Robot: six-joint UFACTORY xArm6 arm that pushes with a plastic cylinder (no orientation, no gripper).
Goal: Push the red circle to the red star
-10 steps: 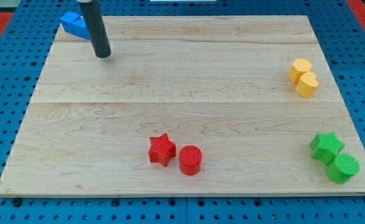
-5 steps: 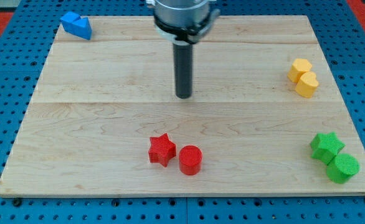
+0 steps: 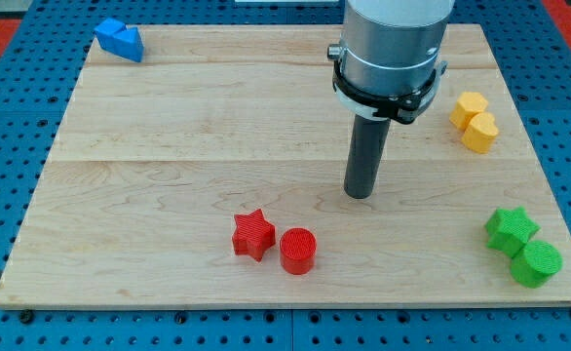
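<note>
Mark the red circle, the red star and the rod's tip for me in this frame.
red circle (image 3: pixel 297 245), camera view, on its flat top face.
red star (image 3: pixel 253 232), camera view, on the centre of its top.
my tip (image 3: pixel 360 194), camera view, at the rod's very lower end.

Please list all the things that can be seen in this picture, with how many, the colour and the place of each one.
red star: one, red, near the view's bottom, left of centre
red circle: one, red, just right of the red star, very close to it or touching
blue blocks: seemingly two, blue, top left corner of the board, pressed together; shapes unclear
yellow blocks: two, yellow, right side, upper part, touching each other
green star: one, green, lower right
green circle: one, green, just below and right of the green star, touching it
wooden board: one, light wood, fills most of the view
my tip: one, dark rod, up and right of the red circle, apart from it
</note>
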